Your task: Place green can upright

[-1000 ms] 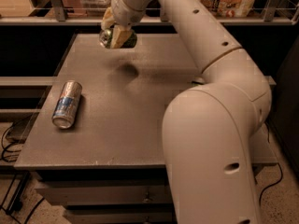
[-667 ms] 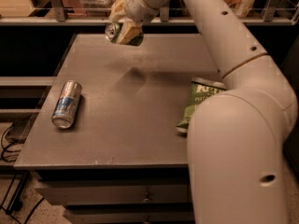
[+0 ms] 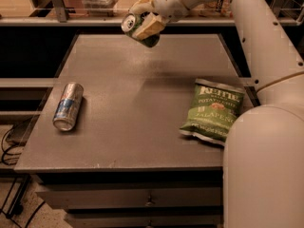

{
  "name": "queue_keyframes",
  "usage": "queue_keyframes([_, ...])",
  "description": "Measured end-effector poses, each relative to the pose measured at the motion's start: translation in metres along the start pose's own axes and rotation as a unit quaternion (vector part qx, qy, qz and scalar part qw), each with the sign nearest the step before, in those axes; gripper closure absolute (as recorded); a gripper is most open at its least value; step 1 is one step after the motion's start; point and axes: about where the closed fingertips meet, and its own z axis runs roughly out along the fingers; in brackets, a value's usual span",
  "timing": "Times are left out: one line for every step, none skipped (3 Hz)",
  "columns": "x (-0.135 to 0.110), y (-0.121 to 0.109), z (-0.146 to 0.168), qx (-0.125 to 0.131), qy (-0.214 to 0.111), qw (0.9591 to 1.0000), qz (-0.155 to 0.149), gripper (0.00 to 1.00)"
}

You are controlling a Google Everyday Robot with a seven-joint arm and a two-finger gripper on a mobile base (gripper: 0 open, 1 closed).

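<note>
**Green can held tilted above the far edge of the table**

The gripper point(image 3: 142, 26) is clamped around the green can point(image 3: 129, 23), its pale fingers point(image 3: 148, 25) wrapped over the can's body. The can hangs in the air over the far part of the table point(image 3: 142, 127), not touching it. It is tilted, with its silver top facing the left of the view and slightly up, and its green base lower and to the right.

Compared with a second ago, the gripper and can have shifted toward the right of the view while rising a little, and the can's tilt has changed noticeably. The arm point(image 3: 259, 42) has swung aside, so the green chip bag point(image 3: 213, 110) now lies fully in sight, flat on the right side of the table (a second ago the arm covered it entirely). The silver-and-blue can point(image 3: 68, 106) lies on its side near the table's left edge, where it was before, well apart from the bag.
</note>
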Motion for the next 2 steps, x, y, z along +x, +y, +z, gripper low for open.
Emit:
queue_keyframes([0.0073, 0.0072, -0.0222, 0.002, -0.039, 0.9977, 0.055, 1.00])
queue_keyframes([0.0073, 0.0072, -0.0221, 0.002, -0.040, 0.9977, 0.055, 1.00])
